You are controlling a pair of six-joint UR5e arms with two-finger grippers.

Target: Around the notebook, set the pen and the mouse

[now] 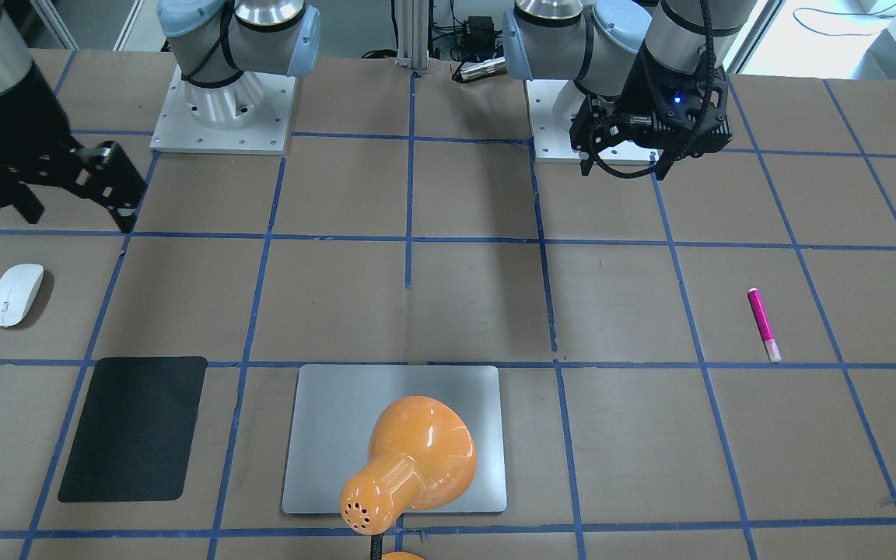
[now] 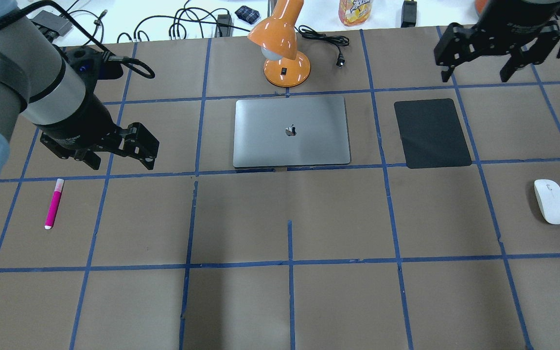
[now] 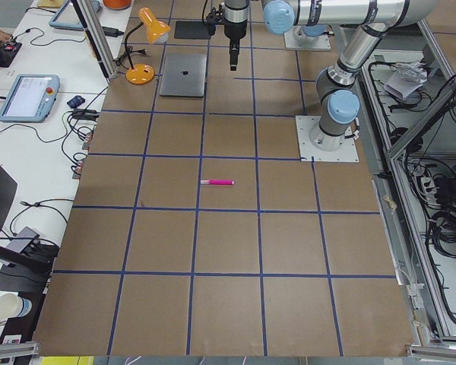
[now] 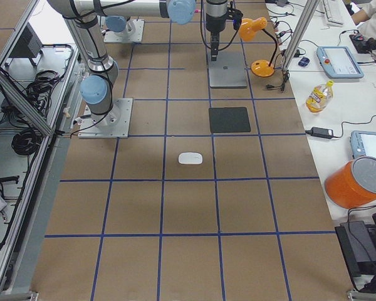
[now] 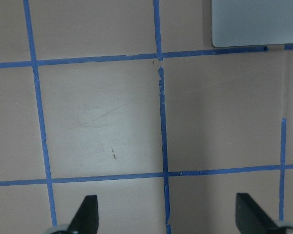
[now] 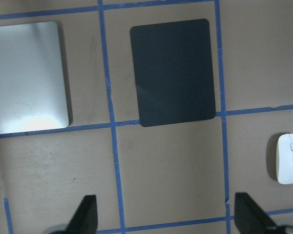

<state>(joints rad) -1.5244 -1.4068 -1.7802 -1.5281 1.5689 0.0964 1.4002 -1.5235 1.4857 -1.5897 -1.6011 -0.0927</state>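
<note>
The silver-grey notebook (image 2: 290, 131) lies closed at the far middle of the table. The magenta pen (image 2: 53, 204) with its pale cap lies on the left side, just in front of my left gripper (image 2: 119, 163), which hangs open and empty above the table. The white mouse (image 2: 551, 201) rests on the right side, and my right gripper (image 2: 474, 73) hovers open and empty well behind it. In the right wrist view the mouse (image 6: 289, 159) sits at the right edge and the notebook (image 6: 27, 78) at the left. The left wrist view shows only a notebook corner (image 5: 256, 22).
A black mat (image 2: 431, 132) lies between notebook and mouse. An orange desk lamp (image 2: 282, 48) stands just behind the notebook, its head leaning over it in the front-facing view. Cables and a bottle (image 2: 353, 10) sit beyond the far edge. Blue tape gridlines cross the brown tabletop.
</note>
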